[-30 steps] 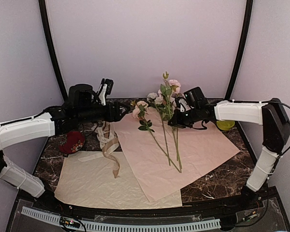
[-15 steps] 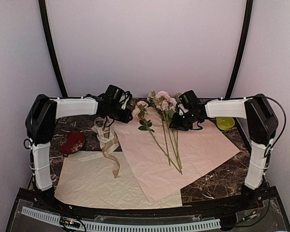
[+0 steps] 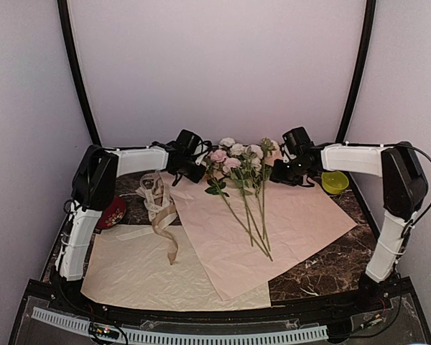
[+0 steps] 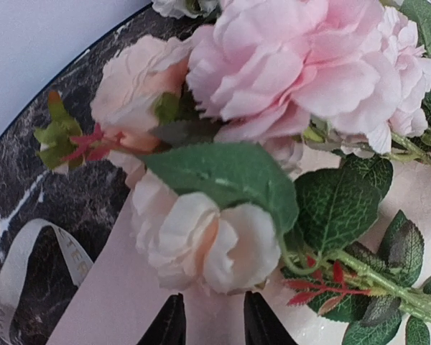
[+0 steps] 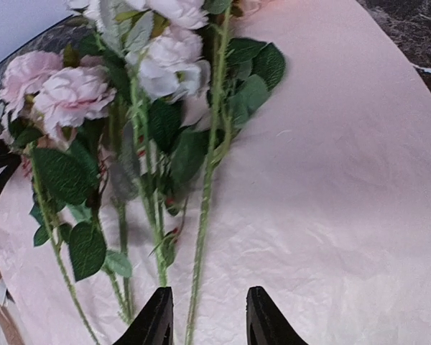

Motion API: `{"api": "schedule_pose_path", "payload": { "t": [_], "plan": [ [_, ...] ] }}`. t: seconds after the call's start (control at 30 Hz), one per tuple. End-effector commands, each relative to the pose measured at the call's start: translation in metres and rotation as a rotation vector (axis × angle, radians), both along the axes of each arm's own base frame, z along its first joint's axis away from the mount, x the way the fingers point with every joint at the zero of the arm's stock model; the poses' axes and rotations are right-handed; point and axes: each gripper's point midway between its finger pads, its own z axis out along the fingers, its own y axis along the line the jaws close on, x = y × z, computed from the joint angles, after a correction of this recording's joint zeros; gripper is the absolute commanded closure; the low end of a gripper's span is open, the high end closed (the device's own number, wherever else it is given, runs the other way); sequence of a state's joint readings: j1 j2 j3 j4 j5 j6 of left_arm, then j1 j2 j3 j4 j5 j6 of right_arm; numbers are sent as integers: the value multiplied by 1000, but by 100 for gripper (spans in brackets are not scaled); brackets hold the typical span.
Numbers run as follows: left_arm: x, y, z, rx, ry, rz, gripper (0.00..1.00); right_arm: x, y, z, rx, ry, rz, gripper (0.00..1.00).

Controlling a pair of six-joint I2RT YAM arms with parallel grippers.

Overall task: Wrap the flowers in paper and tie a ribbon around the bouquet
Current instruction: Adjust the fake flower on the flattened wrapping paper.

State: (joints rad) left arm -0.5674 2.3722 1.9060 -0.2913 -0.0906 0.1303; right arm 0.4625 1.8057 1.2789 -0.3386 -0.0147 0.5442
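Note:
The flowers lie as a loose bunch on the flat pink paper, heads toward the back wall and stems running forward. No wrapped bouquet is in view. My left gripper hovers just left of the heads. In its wrist view the gripper is open over bare paper, a cream rose just beyond the tips. My right gripper sits to the right of the heads. It is open, with one stem lying on the paper between its fingertips. The tan ribbon lies left of the paper.
A pale cream-beige sheet covers the front left, partly under the pink one. A cream-white ribbon tangle and a red object lie at the left. A yellow bowl stands at the back right. The marble tabletop shows at the front right.
The flowers went from upright in my right gripper to lying flat on the paper. The right gripper opened and drew back. My left arm swung right toward the heads, its jaws narrowing.

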Motion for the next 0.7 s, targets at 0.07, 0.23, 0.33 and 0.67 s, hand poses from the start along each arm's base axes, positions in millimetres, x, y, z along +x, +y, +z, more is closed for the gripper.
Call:
{"api": "schedule_pose_path", "payload": {
  "t": [0.07, 0.23, 0.33, 0.67],
  "plan": [
    [24, -14, 9, 137, -136, -81, 71, 46, -27, -30, -193, 17, -15, 67],
    [30, -29, 1, 177, -174, -135, 72, 68, -17, -43, -215, 17, 10, 73],
    [37, -33, 1, 181, -210, -152, 73, 74, -5, -54, -194, 38, 52, 74],
    [43, -83, 20, 79, -336, -248, 75, 63, 30, -64, -71, 61, 152, 76]
  ]
}}
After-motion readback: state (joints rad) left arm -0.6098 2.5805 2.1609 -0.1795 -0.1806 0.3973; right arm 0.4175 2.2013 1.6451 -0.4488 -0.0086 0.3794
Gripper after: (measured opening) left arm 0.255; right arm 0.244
